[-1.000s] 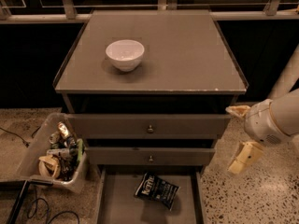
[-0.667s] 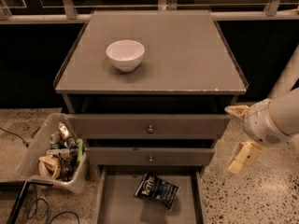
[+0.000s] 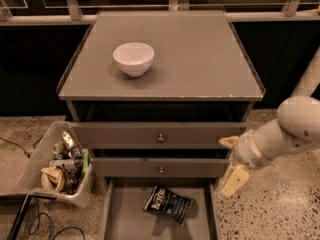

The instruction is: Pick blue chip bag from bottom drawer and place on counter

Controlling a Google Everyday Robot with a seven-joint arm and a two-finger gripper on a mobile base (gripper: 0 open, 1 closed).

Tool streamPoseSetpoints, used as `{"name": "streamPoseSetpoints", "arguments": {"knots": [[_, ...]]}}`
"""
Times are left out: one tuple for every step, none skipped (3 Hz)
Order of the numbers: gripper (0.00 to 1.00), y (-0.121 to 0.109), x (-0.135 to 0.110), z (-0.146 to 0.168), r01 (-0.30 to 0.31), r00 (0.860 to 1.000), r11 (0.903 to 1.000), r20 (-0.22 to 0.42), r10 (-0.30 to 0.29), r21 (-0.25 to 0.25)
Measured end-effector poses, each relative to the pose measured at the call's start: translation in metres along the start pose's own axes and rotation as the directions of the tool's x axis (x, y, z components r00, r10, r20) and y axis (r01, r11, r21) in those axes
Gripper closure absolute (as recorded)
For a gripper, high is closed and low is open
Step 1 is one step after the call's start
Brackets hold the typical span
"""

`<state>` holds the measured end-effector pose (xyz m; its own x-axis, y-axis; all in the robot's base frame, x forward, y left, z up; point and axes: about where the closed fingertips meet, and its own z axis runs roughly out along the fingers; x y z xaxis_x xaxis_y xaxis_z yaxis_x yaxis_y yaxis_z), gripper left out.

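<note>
The blue chip bag [image 3: 168, 204] lies flat in the pulled-out bottom drawer [image 3: 125, 221], reachable from above, while the gripper [image 3: 231, 162], seemingly spread for grasping, hovers at its two o'clock.

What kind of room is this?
Probably a robot test kitchen or lab: a grey three-drawer cabinet topped by a white bowl, a clear plastic bin of snacks on speckled floor, the robot's hand beside the drawers.

Matt grey counter [image 3: 200, 59], glossy white bowl [image 3: 133, 58], crinkly blue chip bag [image 3: 167, 203], smooth cream tool [image 3: 231, 163] beside bottom drawer [image 3: 125, 219].
</note>
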<state>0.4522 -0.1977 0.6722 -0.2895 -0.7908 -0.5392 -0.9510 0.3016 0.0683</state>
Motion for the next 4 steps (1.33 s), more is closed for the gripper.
{"name": "streamPoseSetpoints", "arguments": {"knots": [[0.0,-0.003,0.02,0.054,-0.003,0.997,0.9996,0.074,0.005,-0.027],[0.0,-0.002,0.04,0.088,0.055,0.983,0.9985,0.176,-0.053,-0.006],[0.0,0.002,0.055,0.118,0.094,0.967,0.9956,0.237,-0.093,0.006],[0.0,0.002,0.055,0.118,0.094,0.967,0.9956,0.237,-0.093,0.006]]}}
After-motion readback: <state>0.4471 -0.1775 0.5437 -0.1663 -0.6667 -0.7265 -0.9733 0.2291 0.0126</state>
